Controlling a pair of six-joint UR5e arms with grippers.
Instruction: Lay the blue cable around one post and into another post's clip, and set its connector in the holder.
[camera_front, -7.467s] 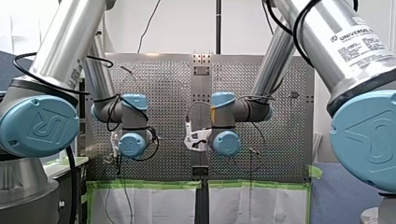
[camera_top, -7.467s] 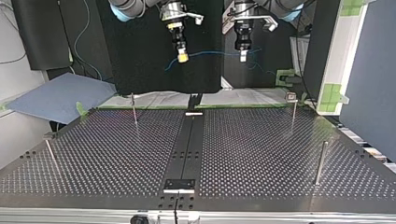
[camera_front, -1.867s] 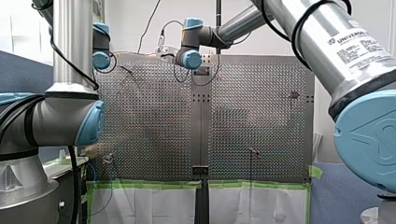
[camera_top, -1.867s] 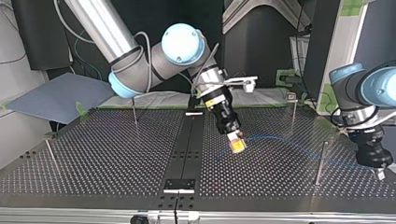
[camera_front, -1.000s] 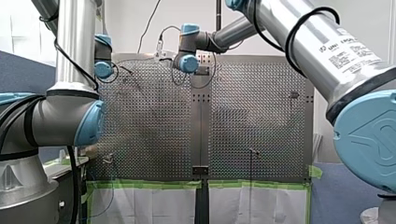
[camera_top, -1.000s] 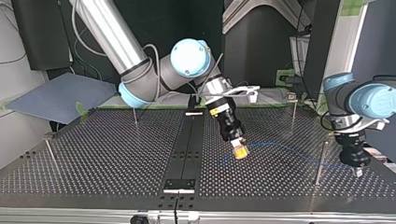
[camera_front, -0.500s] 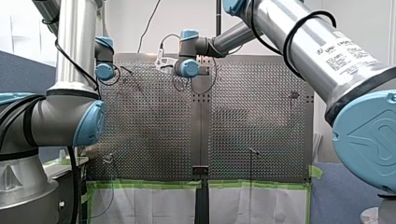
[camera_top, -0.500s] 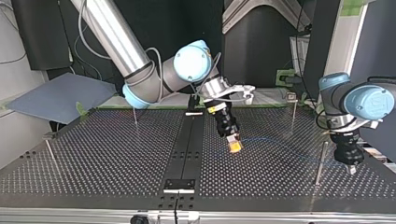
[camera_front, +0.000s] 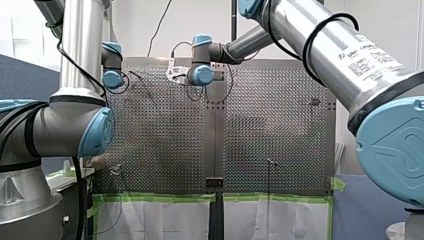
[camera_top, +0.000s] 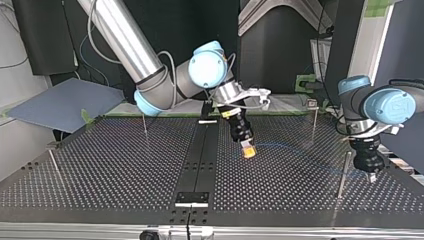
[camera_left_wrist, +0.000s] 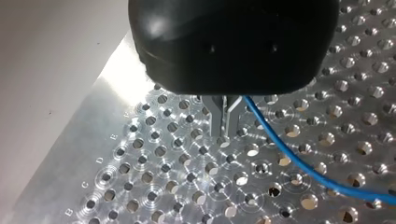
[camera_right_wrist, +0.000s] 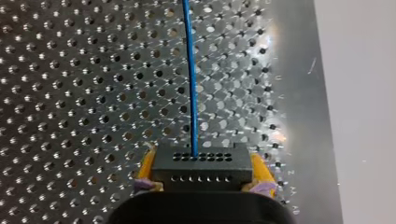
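In the right wrist view my right gripper is shut on the black connector, which sits between its yellow pads. The blue cable runs straight ahead from the connector over the perforated plate. In the top view this gripper hangs well above the table, right of the middle strip. The cable leads from it past a tall post to my left gripper. The left wrist view has my left gripper with its metal fingers shut on the cable, high over the plate.
Thin posts stand at the top view's far left, near left and far right. A black holder plate sits on the middle strip near the front edge. The table's edge lies beside my left gripper.
In the top view my right gripper has drawn back toward the far side with the connector. My left gripper has shifted a little leftward, closer to the tall post.
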